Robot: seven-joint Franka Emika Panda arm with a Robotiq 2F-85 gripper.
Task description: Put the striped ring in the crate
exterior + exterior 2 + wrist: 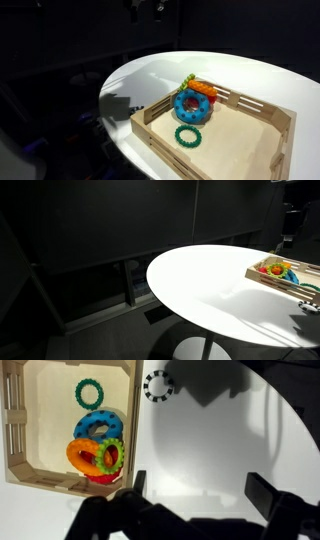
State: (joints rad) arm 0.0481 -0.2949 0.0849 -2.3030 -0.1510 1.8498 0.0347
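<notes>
The striped ring (157, 386), black and white, lies flat on the white table just outside a corner of the crate (18, 430); it shows small in an exterior view (137, 108). The pale wooden crate (270, 125) holds a green ring (89, 395) lying apart and a pile of blue (97, 428), orange (80, 457) and green-red rings. My gripper (200, 490) is open and empty, high above the bare table beside the crate, well short of the striped ring. It hangs above the table in an exterior view (289, 242).
The round white table (200, 280) drops off at its curved edge (285, 430) beyond the striped ring. The surroundings are dark. The ring pile (193, 100) sits in the crate's far corner.
</notes>
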